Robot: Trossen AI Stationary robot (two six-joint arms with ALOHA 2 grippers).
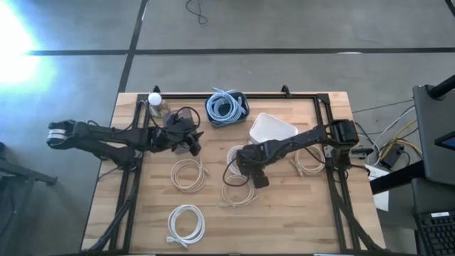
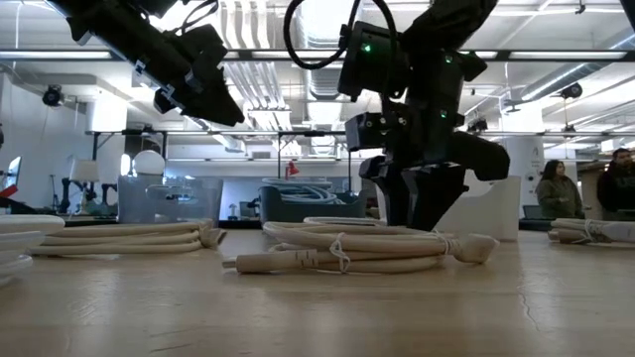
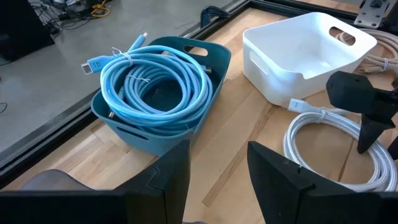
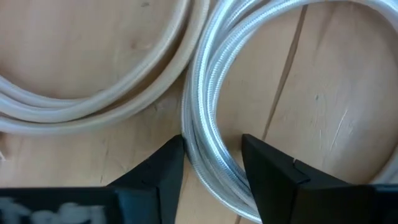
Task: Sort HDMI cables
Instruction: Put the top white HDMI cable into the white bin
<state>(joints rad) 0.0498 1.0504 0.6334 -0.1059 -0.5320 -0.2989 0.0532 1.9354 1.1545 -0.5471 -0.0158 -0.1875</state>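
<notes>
My right gripper (image 4: 211, 162) points down over a white braided HDMI cable coil (image 1: 237, 155) at the table's middle. Its open fingers stand on either side of the coil's strands (image 4: 214, 118). A beige coil (image 4: 93, 99) lies against the white one. My left gripper (image 3: 217, 168) hangs open in the air near the far left (image 1: 192, 142), touching nothing. It faces a teal bin (image 3: 124, 121) that holds light blue cables (image 3: 155, 84). Other coils lie flat on the table: beige ones (image 1: 188, 173), (image 1: 238, 192), (image 1: 309, 163) and a white one (image 1: 186, 222). My right gripper straddles a bundle of strands on one side of the white coil (image 4: 217, 155), from above, its fingers across the strands. The coil lies flat on the table. I cannot tell whether the fingertips (image 4: 171, 155) touch the strands.
An open white bin (image 1: 272, 129) stands just beyond the right gripper, and the teal bin (image 1: 227, 107) at the far edge. A bottle with a white cap (image 1: 155, 99) is at the far left. Black frame rails (image 1: 330, 171) run along the table's sides. People stand in the room behind (image 2: 561, 188).
</notes>
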